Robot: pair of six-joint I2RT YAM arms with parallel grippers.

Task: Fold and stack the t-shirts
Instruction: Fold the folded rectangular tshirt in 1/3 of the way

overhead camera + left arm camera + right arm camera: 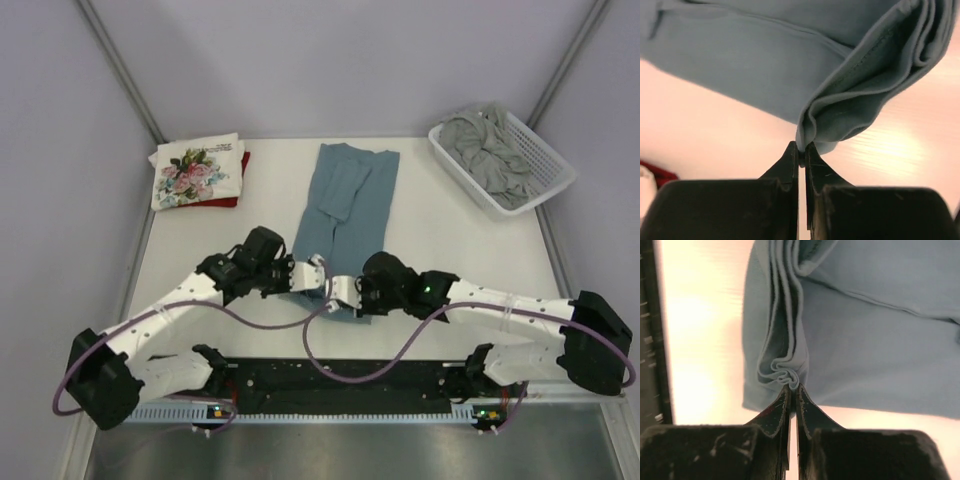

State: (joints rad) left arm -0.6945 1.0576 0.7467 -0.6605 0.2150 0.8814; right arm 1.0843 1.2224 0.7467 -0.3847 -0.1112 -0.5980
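The teal-blue t-shirt [345, 210] lies folded into a long strip on the middle of the table. My left gripper [318, 277] is shut on its near left corner; the pinched cloth [840, 100] shows in the left wrist view. My right gripper [342, 290] is shut on its near right corner, with bunched hem layers [785, 372] between the tips. The white floral t-shirt [197, 170] lies folded on the dark red one [241, 170] at the back left. The grey t-shirt [495, 155] lies crumpled in the basket.
A white lattice basket [552, 160] stands at the back right corner. Grey walls close in the table on the sides and back. A black rail with the arm bases [350, 385] runs along the near edge.
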